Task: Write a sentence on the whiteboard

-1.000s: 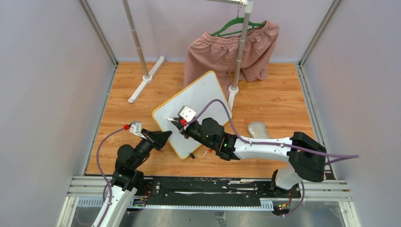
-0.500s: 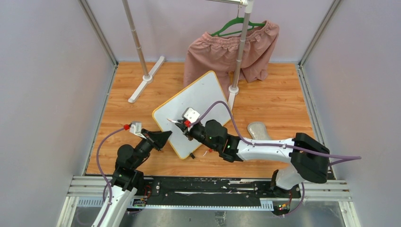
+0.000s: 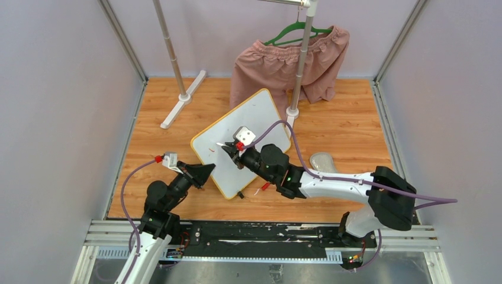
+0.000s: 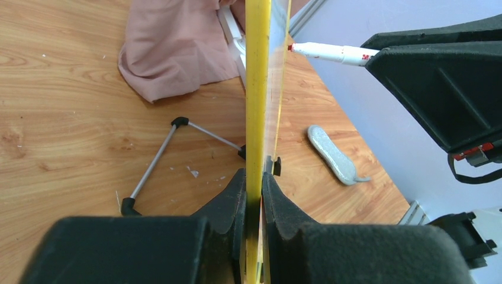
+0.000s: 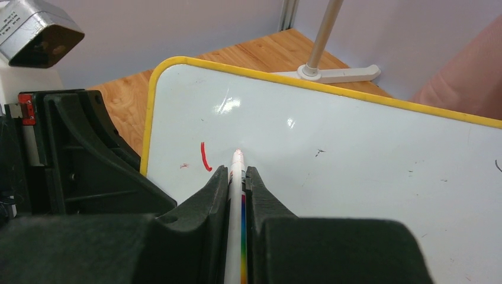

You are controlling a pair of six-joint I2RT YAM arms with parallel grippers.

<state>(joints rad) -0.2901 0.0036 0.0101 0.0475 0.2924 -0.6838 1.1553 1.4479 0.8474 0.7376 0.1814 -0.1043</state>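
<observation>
The whiteboard (image 3: 256, 118), white with a yellow frame, stands tilted on the wooden floor. My left gripper (image 3: 203, 172) is shut on its near left edge; in the left wrist view the yellow frame (image 4: 257, 89) runs straight up between the closed jaws of that gripper (image 4: 254, 189). My right gripper (image 5: 237, 177) is shut on a white marker (image 5: 237, 168), whose red tip rests at the board's surface. Of the sentence, only one short curved red stroke (image 5: 205, 156) shows, just left of the tip. The marker (image 4: 331, 53) also appears beside the board's edge.
Pink shorts (image 3: 284, 65) hang on a green hanger from a rack whose pole base (image 3: 291, 112) stands behind the board. A second rack foot (image 3: 183, 99) is at the back left. A grey insole-shaped piece (image 3: 322, 161) lies right of the board. Grey walls close both sides.
My right gripper has slid to the right and slightly farther across the board with the marker. The left gripper and the board have not moved.
</observation>
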